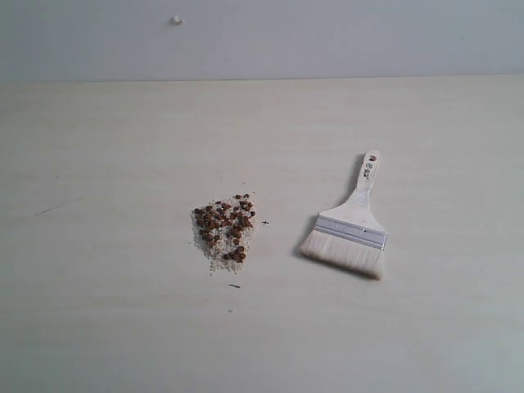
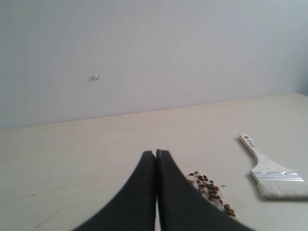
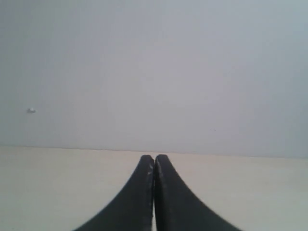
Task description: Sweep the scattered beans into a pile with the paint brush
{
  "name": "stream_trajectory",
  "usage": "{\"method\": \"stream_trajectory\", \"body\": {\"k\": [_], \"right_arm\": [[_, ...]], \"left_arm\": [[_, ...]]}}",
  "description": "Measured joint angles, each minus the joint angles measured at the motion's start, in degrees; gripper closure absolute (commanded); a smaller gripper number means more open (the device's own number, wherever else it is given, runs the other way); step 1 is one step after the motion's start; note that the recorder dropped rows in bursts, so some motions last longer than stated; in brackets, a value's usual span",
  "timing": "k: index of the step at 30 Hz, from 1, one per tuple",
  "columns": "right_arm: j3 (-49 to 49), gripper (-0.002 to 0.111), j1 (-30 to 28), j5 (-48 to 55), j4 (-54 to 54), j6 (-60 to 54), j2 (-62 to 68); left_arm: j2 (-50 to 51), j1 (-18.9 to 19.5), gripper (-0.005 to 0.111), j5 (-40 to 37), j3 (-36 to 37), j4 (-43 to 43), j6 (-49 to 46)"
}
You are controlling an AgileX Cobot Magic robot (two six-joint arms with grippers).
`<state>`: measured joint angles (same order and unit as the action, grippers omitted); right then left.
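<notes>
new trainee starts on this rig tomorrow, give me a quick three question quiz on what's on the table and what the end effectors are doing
1. True or false: the paint brush lies on the table, held by neither end effector.
2. In the exterior view, the beans lie: A) left of the brush, B) right of it, C) on top of its bristles.
3. Fill in: the left end effector and the right end effector both have their jaws ____.

Key: 1 true; 2 A; 3 shut.
</notes>
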<state>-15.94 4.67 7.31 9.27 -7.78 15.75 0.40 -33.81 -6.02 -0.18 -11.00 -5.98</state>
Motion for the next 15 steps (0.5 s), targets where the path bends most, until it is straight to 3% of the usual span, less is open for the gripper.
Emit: {"method": "stream_trajectory", "body": {"k": [8,15], "right_arm": [[10.08,0.108,-5.97,0.29,-1.17,0.24,-10.86],[15.71,0.108,-6.85,3.29,-2.12,0.24,-13.95]], "left_arm": [[0.00,0.00,0.107,0.00,0.00,0.00,0.00],[0.00,0.00,0.107,0.00,0.00,0.00,0.00]]}}
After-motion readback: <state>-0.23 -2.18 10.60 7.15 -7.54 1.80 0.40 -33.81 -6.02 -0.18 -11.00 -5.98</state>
